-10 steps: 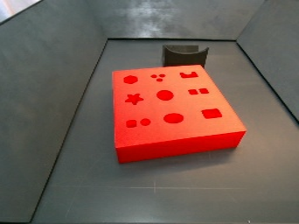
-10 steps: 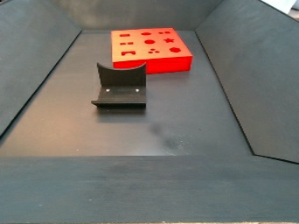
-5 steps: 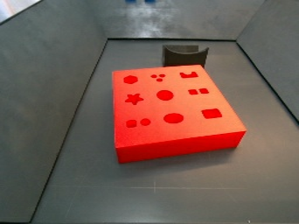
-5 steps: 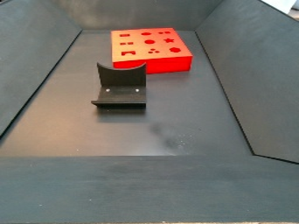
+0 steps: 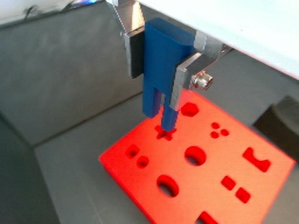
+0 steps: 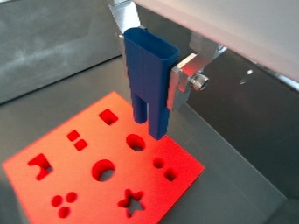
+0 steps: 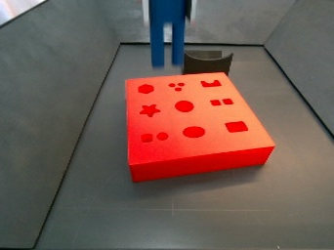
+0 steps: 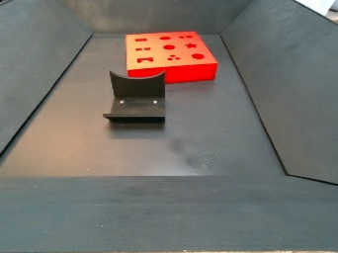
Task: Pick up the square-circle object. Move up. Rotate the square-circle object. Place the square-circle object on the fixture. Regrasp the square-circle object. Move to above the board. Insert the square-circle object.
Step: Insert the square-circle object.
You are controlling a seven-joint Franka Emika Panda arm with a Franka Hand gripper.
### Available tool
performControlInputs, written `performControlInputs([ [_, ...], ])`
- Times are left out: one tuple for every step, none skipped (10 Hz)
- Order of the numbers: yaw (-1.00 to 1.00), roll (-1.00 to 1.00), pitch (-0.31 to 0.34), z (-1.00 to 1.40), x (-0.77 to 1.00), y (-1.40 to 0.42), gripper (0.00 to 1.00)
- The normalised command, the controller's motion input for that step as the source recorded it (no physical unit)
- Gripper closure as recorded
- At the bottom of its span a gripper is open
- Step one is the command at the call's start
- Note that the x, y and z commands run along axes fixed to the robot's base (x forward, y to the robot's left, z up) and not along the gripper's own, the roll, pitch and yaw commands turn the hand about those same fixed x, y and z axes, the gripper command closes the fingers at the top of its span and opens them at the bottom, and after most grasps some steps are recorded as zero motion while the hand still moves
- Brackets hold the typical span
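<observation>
Since the earlier side view, the small blue stepped peg, the square-circle object [image 7: 166, 29], has descended into view above the board.

Gripper [image 5: 163, 66] is clamped on the peg, silver plate fingers [image 5: 191, 68] pressed against its sides in both wrist views [image 6: 152, 83]. Peg hangs upright, lower end clear of the large red-orange rectangular board [image 7: 196, 122] with its darker cutouts. Dark grey notched fixture [image 8: 136, 97] stands on the floor near the board.
</observation>
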Motion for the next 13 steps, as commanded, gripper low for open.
performControlInputs([
  [0.47, 0.37, -0.096, -0.45, 0.0, -0.27, 1.0],
  [0.22, 0.23, -0.039, -0.4, 0.0, -0.15, 1.0],
  [0.09, 0.1, -0.029, -0.23, 0.0, -0.04, 1.0],
  [0.0, 0.0, 0.0, -0.03, 0.0, 0.0, 1.0],
  [0.07, 0.12, -0.009, -0.36, 0.0, 0.0, 1.0],
  [0.12, 0.18, -0.054, -0.59, -0.05, 0.0, 1.0],
  [0.18, 0.16, -0.066, -0.68, -0.03, 0.0, 1.0],
  [0.19, 0.1, -0.083, -0.67, -0.05, -0.01, 1.0],
  [0.0, 0.0, -0.114, -0.53, -0.05, -0.13, 1.0],
  [-0.01, -0.13, -0.194, -0.51, 0.0, -0.13, 1.0],
  [0.0, -0.15, -0.206, -0.52, 0.0, -0.11, 1.0],
  [0.0, -0.03, -0.144, -0.4, -0.01, -0.05, 1.0],
  [-0.01, 0.0, -0.101, -0.31, -0.06, -0.02, 1.0],
])
